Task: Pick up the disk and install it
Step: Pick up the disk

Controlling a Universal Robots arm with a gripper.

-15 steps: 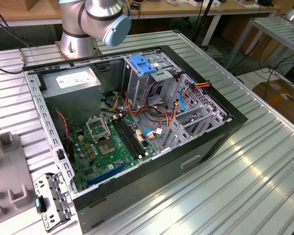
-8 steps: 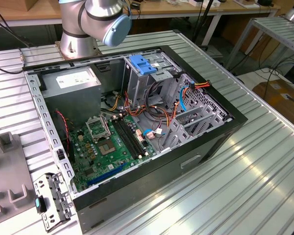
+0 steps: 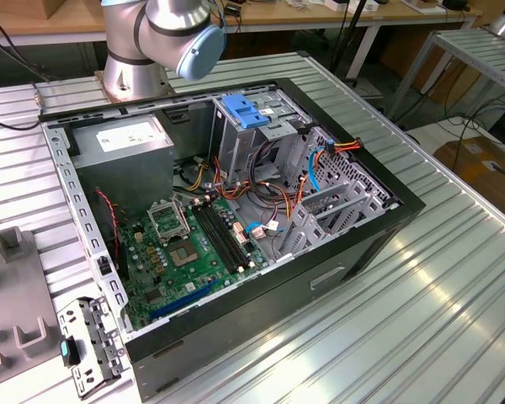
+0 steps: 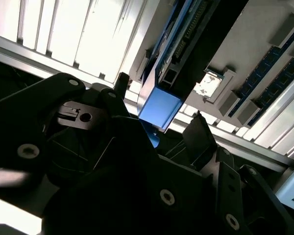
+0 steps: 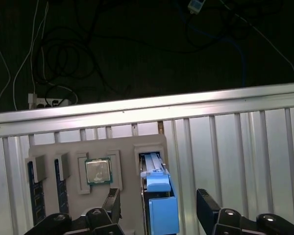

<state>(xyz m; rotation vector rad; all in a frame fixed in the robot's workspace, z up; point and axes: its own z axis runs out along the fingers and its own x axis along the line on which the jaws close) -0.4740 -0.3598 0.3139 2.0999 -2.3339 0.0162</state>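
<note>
The gripper, jaws open, straddles the disk standing in its grey tray; neither lifted nor installed yet.

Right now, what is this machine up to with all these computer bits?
A robot arm is at the pick-up stage of fitting a disk. In the first wrist view its pincer is open and straddles the disk, which stands on edge in a slot of a grey tray. There is a gap on each side, so nothing is gripped yet. The open computer case sits on the metal table.
</note>
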